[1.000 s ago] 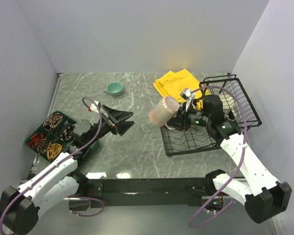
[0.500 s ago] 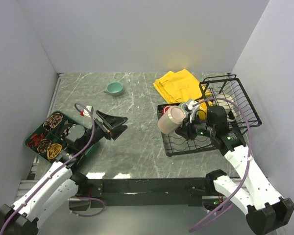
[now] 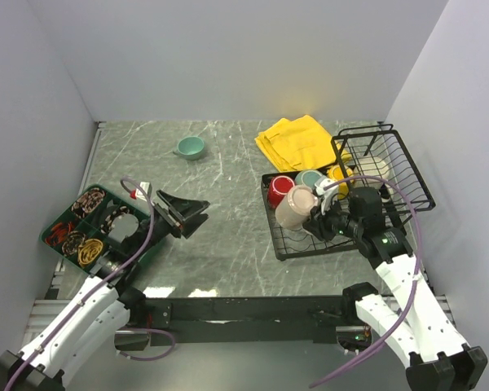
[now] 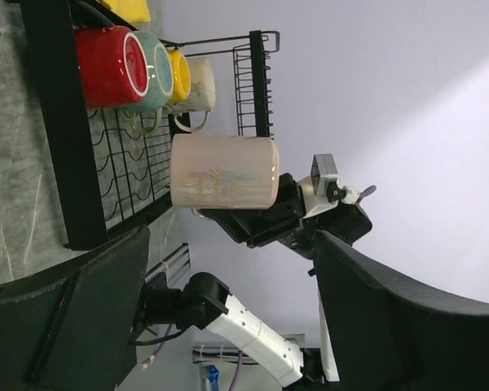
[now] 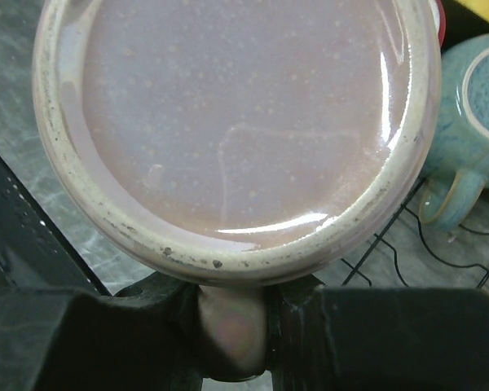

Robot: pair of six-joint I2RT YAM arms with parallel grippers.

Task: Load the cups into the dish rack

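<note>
My right gripper is shut on the handle of the beige-pink mug, which is held upside down just over the flat tray of the black dish rack. Behind it in the rack sit a red mug, a grey-teal mug, a yellow mug and a cream mug. A small teal cup stands alone on the table toward the back, a little left of centre. My left gripper hangs open and empty above mid-table.
A yellow cloth lies behind the rack. A dark green compartment tray with small items sits at the left edge beside my left arm. White walls close in the table on three sides.
My right arm has carried the beige-pink mug rightward and down, from left of the rack to over its tray. My left arm has drawn back a little toward the left.
</note>
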